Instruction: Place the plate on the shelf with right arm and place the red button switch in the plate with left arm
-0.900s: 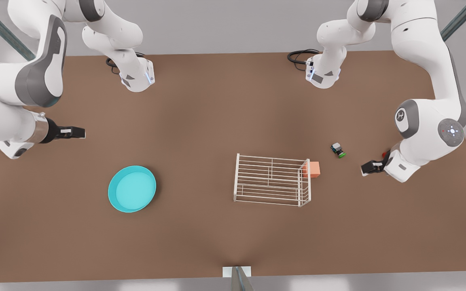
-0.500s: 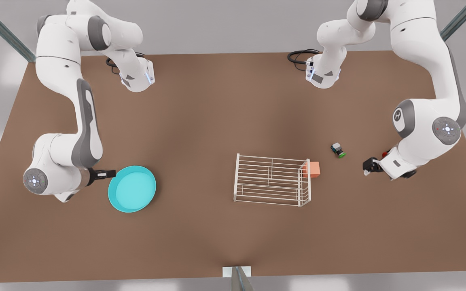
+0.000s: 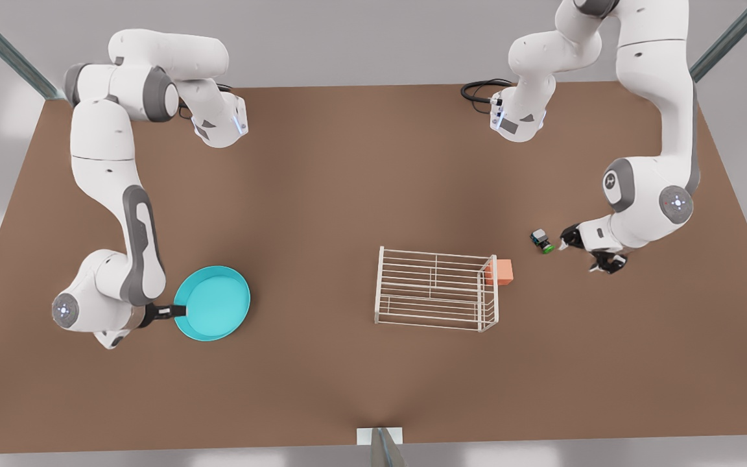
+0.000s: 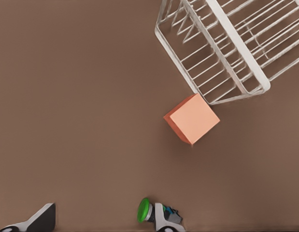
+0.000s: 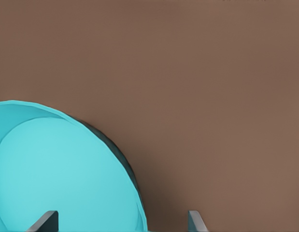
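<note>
Your table (image 3: 347, 168) is a wide brown surface carrying everything. On it, right of centre in the front view, stands the shelf (image 3: 437, 288), a white wire rack, with nothing on it. The plate (image 3: 213, 303) lies flat on the table well to the front view's left of the shelf, turquoise and glossy.

Your right gripper (image 3: 167, 312) sits at the plate's left rim; in the right wrist view its fingertips (image 5: 43, 222) are spread wide, one over the plate (image 5: 62, 179) and one over bare table outside the rim, gripping nothing.

The salmon-orange block (image 3: 502, 272) touches the shelf's right end. The green-capped switch (image 3: 541, 240) lies farther right. Your left gripper (image 3: 565, 241) hangs just beside that switch, fingers released. You cannot see the red button switch in these views.
</note>
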You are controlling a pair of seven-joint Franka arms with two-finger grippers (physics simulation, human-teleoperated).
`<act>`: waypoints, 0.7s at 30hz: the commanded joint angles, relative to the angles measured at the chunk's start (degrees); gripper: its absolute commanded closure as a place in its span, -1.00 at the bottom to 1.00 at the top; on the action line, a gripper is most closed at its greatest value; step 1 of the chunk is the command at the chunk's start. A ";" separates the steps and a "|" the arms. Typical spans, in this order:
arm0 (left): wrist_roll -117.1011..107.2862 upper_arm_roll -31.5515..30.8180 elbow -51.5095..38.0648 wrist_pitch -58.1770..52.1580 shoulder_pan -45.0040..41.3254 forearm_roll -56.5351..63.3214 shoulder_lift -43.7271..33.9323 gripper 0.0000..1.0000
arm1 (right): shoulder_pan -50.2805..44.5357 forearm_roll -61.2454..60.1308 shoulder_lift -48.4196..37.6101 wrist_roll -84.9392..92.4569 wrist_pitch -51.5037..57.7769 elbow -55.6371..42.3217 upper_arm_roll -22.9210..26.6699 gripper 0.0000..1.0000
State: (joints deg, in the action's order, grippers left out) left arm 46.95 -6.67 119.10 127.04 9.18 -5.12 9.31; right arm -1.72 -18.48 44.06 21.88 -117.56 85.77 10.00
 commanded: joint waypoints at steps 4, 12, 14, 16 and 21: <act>40.15 0.08 1.39 11.21 4.09 3.09 1.05 -1.00 | -0.04 -2.86 0.94 11.51 -5.49 0.88 0.11 -0.85; 50.78 0.17 1.66 11.21 9.37 3.18 3.17 -1.00 | 0.32 -5.95 -3.19 11.87 -2.94 9.15 0.11 -0.85; 50.96 0.35 1.92 8.66 10.86 4.85 3.25 -1.00 | 0.41 -5.86 -5.03 11.86 -2.94 11.52 0.02 -0.70; 52.81 0.35 1.92 7.87 13.41 6.87 3.78 -1.00 | 0.49 -5.86 -4.86 11.95 -3.38 11.52 0.02 -0.24; 53.77 0.35 1.92 7.34 17.72 11.27 4.75 -1.00 | 0.76 -5.86 -2.75 10.46 -6.98 11.43 -0.33 -0.08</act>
State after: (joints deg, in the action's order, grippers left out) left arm 81.19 -6.32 121.07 134.96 26.56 4.33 14.00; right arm -0.97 -24.39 41.16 29.95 -122.42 97.23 9.75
